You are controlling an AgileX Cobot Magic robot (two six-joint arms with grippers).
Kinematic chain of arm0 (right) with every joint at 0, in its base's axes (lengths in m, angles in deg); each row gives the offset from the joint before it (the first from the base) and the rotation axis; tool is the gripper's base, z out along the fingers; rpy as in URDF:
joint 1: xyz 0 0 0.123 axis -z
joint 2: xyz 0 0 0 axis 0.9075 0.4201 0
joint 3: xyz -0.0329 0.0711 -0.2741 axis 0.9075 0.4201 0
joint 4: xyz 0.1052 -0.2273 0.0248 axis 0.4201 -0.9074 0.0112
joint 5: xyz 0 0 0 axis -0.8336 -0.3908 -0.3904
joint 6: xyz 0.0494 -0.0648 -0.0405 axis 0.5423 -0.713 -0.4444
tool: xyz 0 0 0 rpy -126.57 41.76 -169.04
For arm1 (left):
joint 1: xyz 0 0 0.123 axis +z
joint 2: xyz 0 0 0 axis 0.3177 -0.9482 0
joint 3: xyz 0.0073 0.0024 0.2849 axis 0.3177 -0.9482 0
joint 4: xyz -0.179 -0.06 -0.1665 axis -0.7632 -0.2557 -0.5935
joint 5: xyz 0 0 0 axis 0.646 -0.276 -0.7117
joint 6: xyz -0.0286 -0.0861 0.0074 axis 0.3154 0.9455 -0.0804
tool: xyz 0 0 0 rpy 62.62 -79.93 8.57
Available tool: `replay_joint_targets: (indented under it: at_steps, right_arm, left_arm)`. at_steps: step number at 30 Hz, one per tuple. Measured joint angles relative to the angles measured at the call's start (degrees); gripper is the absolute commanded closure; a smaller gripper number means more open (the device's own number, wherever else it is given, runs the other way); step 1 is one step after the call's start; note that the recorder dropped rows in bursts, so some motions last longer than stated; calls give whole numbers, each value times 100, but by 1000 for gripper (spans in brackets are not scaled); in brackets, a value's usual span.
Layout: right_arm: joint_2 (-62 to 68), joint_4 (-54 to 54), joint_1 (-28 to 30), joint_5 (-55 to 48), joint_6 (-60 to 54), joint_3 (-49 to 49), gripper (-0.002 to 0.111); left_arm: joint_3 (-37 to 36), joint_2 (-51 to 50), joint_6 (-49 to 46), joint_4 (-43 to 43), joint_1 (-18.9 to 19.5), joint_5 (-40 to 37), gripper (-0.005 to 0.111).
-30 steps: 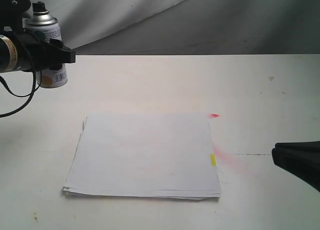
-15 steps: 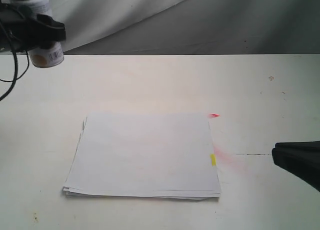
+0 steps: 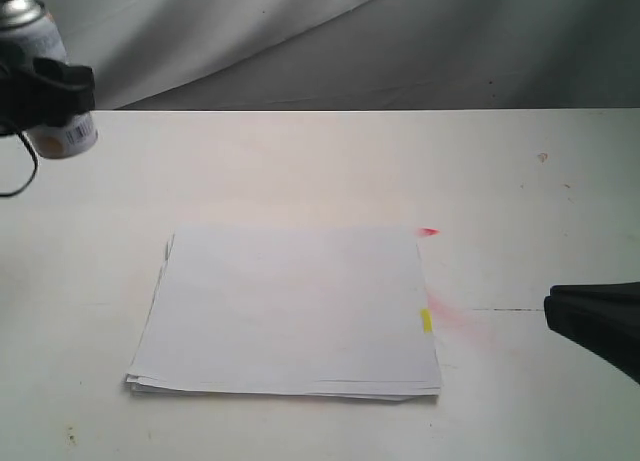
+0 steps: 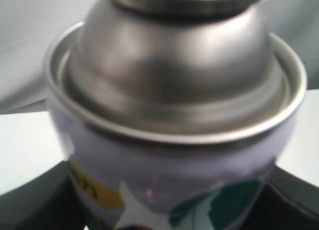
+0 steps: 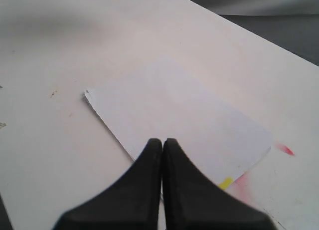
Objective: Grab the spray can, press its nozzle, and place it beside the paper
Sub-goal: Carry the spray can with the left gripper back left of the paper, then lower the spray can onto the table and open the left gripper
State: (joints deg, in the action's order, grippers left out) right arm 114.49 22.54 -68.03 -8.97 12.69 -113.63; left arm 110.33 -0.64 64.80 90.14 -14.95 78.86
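Observation:
The silver spray can hangs in the air at the far left of the exterior view, above the table's back left corner, with my left gripper shut around its body. Up close in the left wrist view the spray can fills the frame with its domed top and its teal and orange label marks; the nozzle is cut off by the frame edge. The paper lies flat mid-table with a small yellow mark at its right edge. My right gripper is shut and empty, hovering to the right of the paper.
A pink-red spray stain marks the white table just right of the paper, with a small red spot at the paper's far right corner. A grey cloth backdrop hangs behind the table.
My left gripper has carried the can up and further left, then slightly down again. The right gripper and the paper have stayed still.

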Motion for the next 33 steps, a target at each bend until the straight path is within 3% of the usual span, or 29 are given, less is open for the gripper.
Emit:
replay_joint_targets:
  at_steps: [6,12,23,33]
  right_arm:
    - [0,0,0,0,0,0,108]
    - [0,0,0,0,0,0,108]
    - [0,0,0,0,0,0,108]
    - [0,0,0,0,0,0,108]
  left_arm:
    - [-892,-427,-661,-668,0,842,107]
    - [-1259,-1023,-1332,-1315,0,1316,107]
    - [-1357,-2029,-1948,-1927,0,2778,107]
    - [-1357,-2527,-1959,-1947,0,2873,107]
